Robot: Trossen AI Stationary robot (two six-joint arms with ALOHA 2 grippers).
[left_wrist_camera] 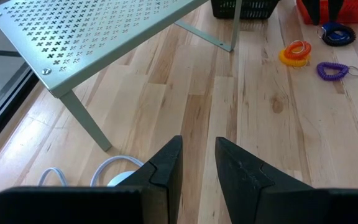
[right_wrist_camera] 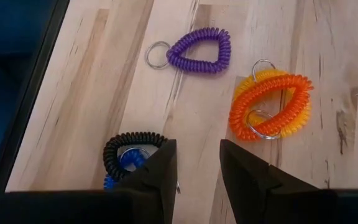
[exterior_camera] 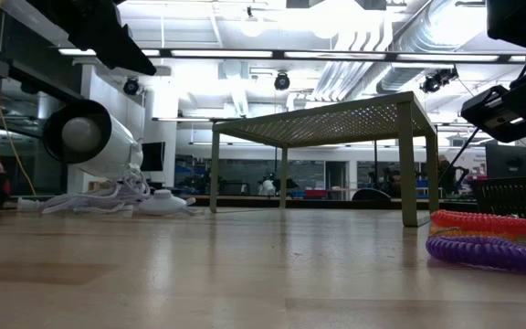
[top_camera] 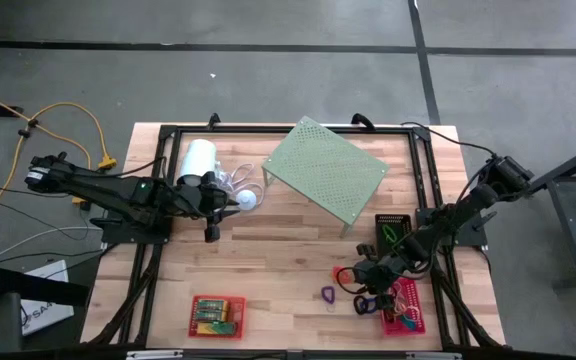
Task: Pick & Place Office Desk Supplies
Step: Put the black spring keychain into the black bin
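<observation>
Right gripper (right_wrist_camera: 197,163), fingers parted and empty, hovers just beside the black coil loop (right_wrist_camera: 132,149); approach step. Next: centre, descend, clamp.

No fully legible text, label, brand, number or sign appears in any view. A white sheet (top_camera: 43,312) on the floor beside the tabletop (top_camera: 278,260) carries dark print, only partly legible.
</observation>
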